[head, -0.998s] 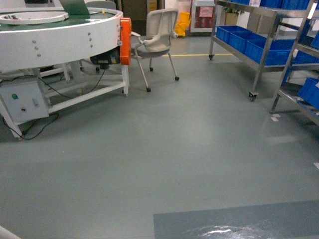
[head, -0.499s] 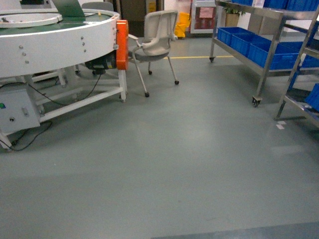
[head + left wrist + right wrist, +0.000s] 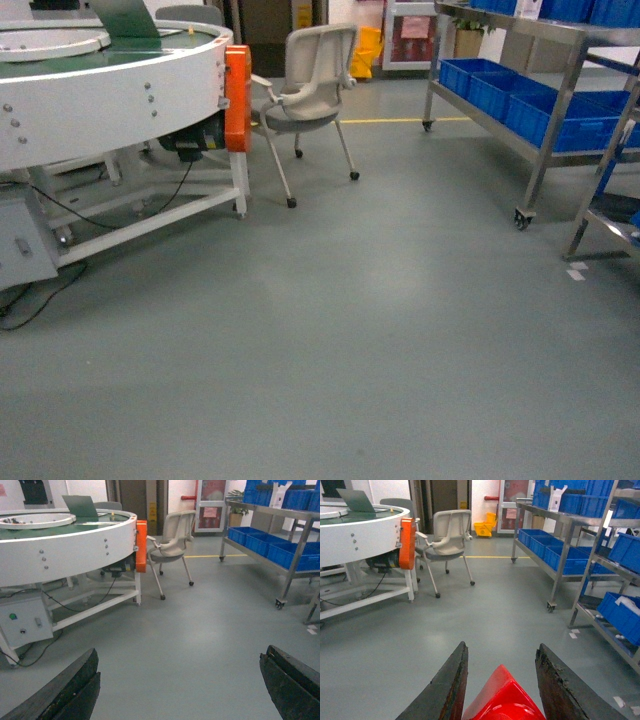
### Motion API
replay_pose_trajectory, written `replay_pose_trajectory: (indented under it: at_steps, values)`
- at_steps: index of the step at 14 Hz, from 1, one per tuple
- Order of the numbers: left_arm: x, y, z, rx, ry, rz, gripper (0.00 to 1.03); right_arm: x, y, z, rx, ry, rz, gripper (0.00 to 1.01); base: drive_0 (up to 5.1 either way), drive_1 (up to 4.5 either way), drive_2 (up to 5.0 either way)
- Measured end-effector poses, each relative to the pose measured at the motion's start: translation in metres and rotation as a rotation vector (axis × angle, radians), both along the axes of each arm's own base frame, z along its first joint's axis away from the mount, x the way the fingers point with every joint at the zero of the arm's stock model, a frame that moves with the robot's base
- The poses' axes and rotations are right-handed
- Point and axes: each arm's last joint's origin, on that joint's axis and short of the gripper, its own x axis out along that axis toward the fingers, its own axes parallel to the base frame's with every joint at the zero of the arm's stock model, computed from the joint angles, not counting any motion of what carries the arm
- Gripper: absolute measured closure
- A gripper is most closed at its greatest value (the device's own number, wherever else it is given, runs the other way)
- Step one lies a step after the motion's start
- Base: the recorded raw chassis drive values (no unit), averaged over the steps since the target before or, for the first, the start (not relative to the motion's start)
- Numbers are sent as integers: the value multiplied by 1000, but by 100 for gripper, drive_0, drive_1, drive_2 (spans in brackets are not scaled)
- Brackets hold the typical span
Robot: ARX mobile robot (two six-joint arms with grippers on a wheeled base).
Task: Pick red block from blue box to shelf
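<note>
In the right wrist view my right gripper (image 3: 502, 645) is shut on the red block (image 3: 502, 695), whose glossy corner pokes up between the two dark fingers. My left gripper (image 3: 181, 650) hangs open over bare grey floor with nothing between its fingers. The shelf (image 3: 545, 110), a stainless-steel rack on casters, stands at the right of the head view, and also shows in both wrist views as the shelf (image 3: 560, 555) and the shelf (image 3: 295, 560). The blue box is out of view. Neither gripper shows in the head view.
A round white conveyor table (image 3: 110, 80) with an orange end guard (image 3: 236, 95) fills the left. A grey chair (image 3: 310, 85) stands behind it. Dark blue crates (image 3: 510, 90) sit on the rack. A second rack (image 3: 610, 200) stands at the right edge. Cables (image 3: 40, 295) trail under the table.
The head view has shifted: the conveyor table slid left, the rack's caster moved lower and right, and the darker glossy floor patch at the bottom has left the frame.
</note>
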Motion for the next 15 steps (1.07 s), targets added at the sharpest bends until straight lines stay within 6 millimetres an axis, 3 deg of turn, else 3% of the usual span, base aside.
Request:
replay_pose_trajectory:
  at_steps: [15]
  values:
    - [0,0,0,0,1,-1,5,0,0,0,0,0,0,66,0,426,-426]
